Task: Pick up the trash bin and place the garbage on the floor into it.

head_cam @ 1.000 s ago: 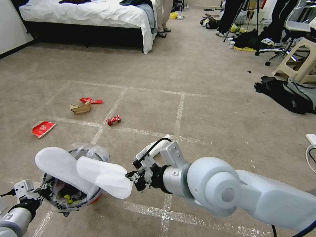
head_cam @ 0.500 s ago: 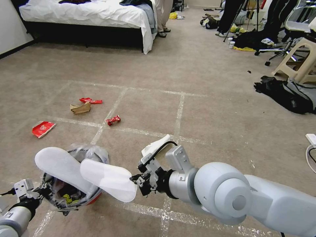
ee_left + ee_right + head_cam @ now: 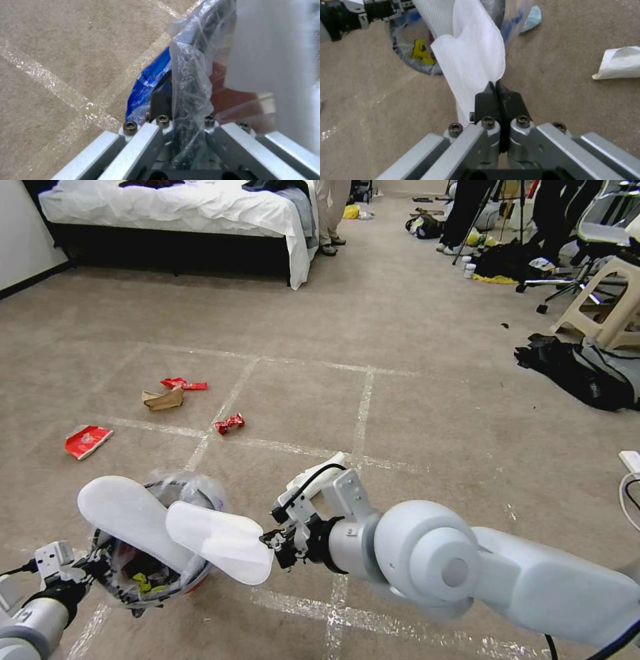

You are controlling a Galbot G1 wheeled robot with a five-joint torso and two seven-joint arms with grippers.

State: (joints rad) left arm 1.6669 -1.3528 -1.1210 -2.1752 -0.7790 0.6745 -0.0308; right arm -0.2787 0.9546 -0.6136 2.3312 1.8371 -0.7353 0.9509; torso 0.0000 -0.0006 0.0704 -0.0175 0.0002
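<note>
The red trash bin (image 3: 190,582) with its clear liner hangs low over the floor (image 3: 413,413), my left gripper (image 3: 85,572) shut on its near rim. In the left wrist view the left gripper (image 3: 186,110) clamps rim and liner beside the red wall of the bin (image 3: 233,97). One white slipper (image 3: 127,513) sticks out of the bin. A second slipper (image 3: 220,540) lies across the rim, its end pinched by my shut right gripper (image 3: 270,543), (image 3: 495,86). On the carpet lie a red wrapper (image 3: 183,383), brown paper (image 3: 163,399), a crushed red can (image 3: 229,423), a red packet (image 3: 87,440) and white paper (image 3: 620,63).
A blue mask (image 3: 531,21) lies on the carpet just past the bin. A bed (image 3: 180,213) stands at the back left. Dark bags (image 3: 580,373), a stool (image 3: 607,307) and a white cable (image 3: 630,493) crowd the right side. Open carpet lies ahead in the middle.
My right gripper drifted slightly right with the slipper, then came back left. The bin and the left gripper barely moved. Both grips stayed shut.
</note>
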